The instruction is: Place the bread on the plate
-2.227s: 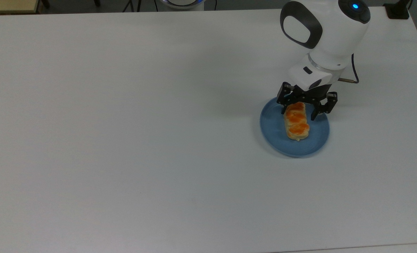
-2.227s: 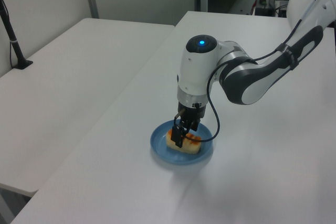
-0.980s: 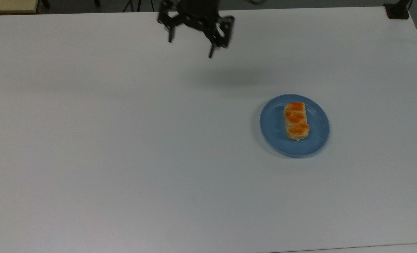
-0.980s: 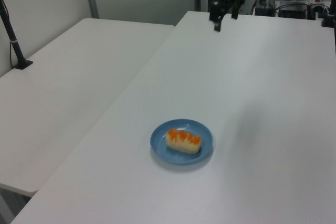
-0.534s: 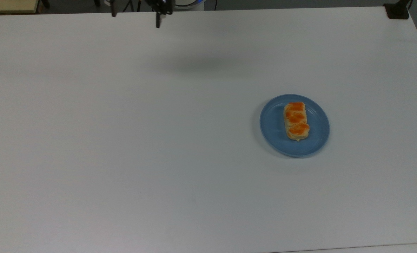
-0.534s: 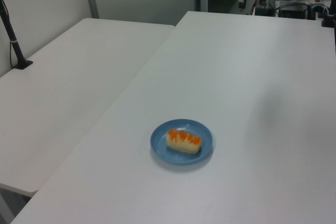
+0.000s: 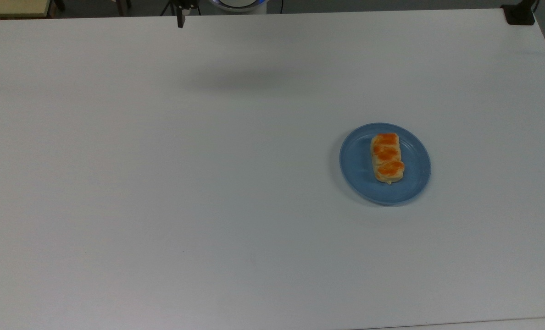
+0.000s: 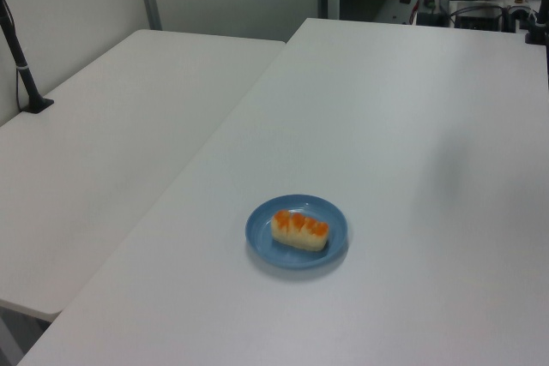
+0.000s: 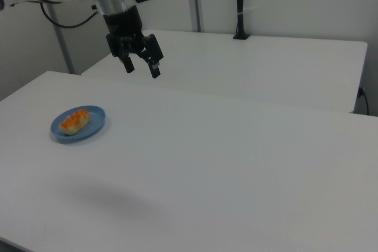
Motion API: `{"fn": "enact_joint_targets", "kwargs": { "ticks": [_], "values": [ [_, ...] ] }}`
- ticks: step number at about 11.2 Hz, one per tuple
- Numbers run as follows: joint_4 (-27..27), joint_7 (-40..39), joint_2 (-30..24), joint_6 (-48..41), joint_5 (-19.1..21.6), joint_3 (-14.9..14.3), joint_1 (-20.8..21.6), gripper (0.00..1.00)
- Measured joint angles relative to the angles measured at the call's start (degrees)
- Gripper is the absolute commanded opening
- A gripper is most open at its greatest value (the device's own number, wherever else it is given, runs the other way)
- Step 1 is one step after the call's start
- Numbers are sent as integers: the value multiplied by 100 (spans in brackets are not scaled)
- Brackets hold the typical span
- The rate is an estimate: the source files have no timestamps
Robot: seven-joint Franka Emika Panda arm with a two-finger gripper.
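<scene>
On the plate (image 7: pixel 359 183), the bread (image 7: pixel 386 158) lies lengthwise up-down in the top view; gripper (image 9: pixel 142 67) fingers (image 9: pixel 155 72) spread, empty.

The orange-topped bread (image 7: pixel 386 157) lies flat, inside the round blue plate (image 7: pixel 357 170) on the table.

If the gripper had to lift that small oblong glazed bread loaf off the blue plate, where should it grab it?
Probably from above, fingers closing across the two long pale sides of the oblong glazed bread loaf at its middle bump. It lies flat, lengthwise up-down in the top view, and the round blue plate's shallow rim leaves room.
</scene>
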Motion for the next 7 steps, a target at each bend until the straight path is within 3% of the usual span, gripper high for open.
{"fn": "enact_joint_targets", "kwargs": {
  "ticks": [4,7],
  "values": [
    [23,-476,-146,-245,849,-430,-6,100],
    [44,-683,-167,-304,1024,-565,-18,100]
  ]
}}
